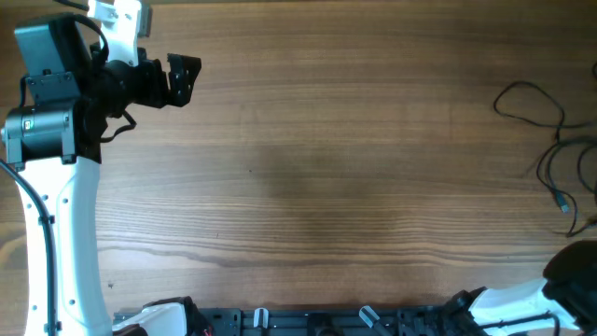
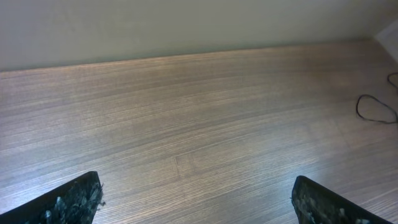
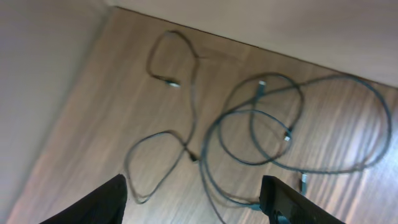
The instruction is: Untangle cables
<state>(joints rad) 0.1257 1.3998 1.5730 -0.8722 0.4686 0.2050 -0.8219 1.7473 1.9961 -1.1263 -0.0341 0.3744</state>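
Cables (image 3: 251,112): thin black overlapping loops, plug-tipped; left and right jaws apart.

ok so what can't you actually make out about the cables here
Overhead: the cables run off the right edge; most of the tangle is cut off.
Right wrist: blur hides which strand lies on top at crossings and the cord count; the right gripper and bottom edge cut the lower loops.
Left wrist: only one loop shows, far right.
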